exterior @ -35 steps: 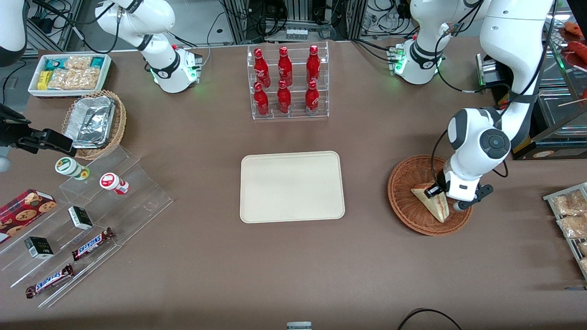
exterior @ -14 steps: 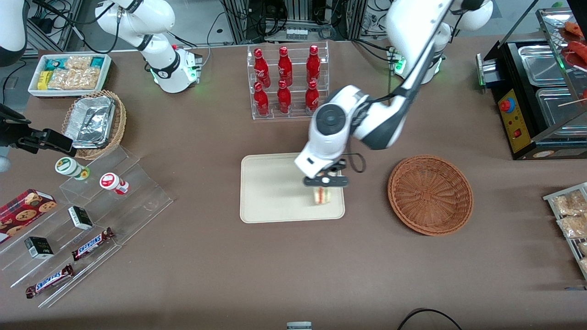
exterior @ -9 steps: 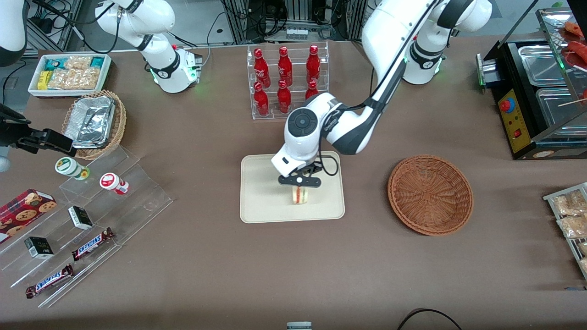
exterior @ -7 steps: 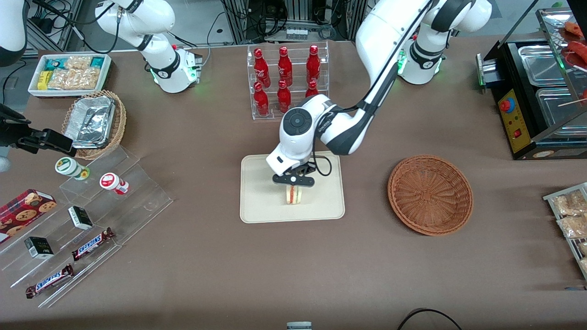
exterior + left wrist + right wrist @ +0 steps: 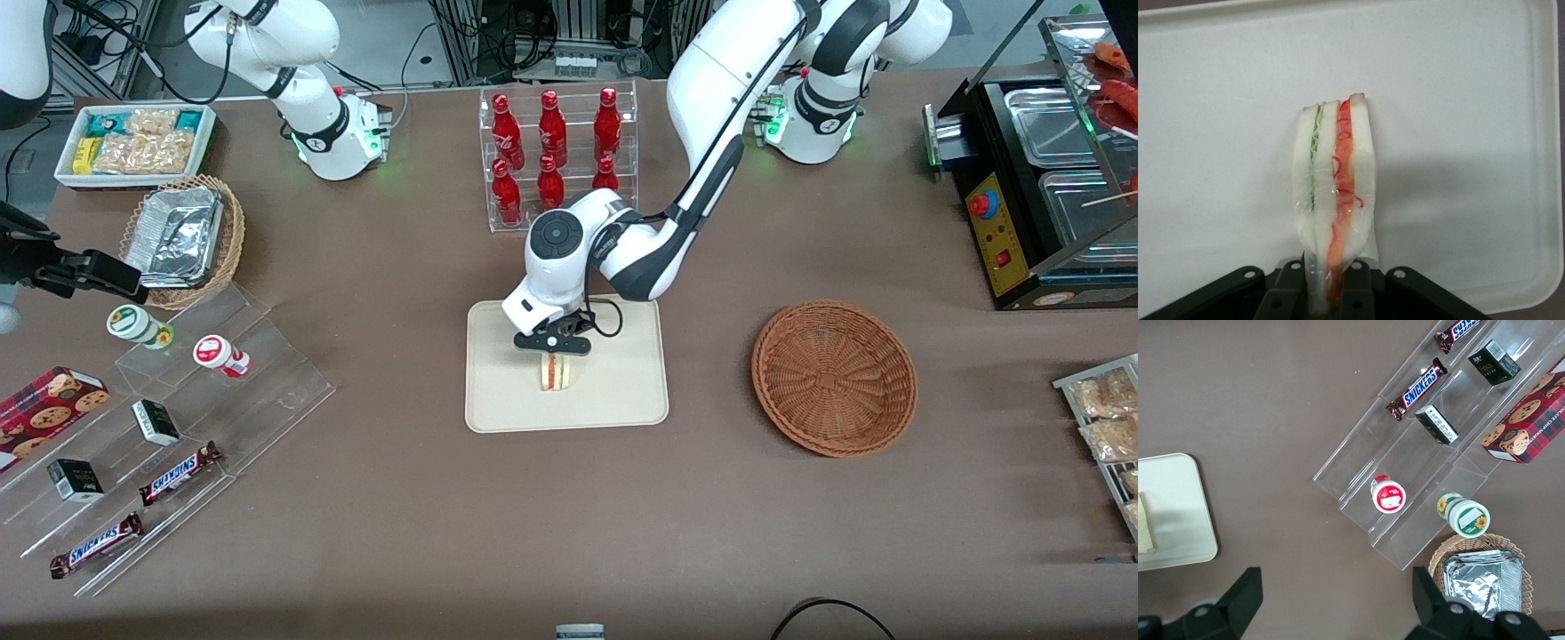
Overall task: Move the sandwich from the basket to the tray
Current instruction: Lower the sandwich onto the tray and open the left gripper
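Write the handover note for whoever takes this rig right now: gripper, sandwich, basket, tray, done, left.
Gripper: shut on the sandwich, over the middle of the tray.
Sandwich: held on edge, filling stripes showing; whether it touches the tray cannot be told.
Basket: holds nothing, toward the working arm's end of the table.
Done: sandwich lifted out and carried over the tray.
Left: set it down, open the fingers, pull the arm away.

White arm (image 5: 711, 107), black fingers (image 5: 1358, 300).
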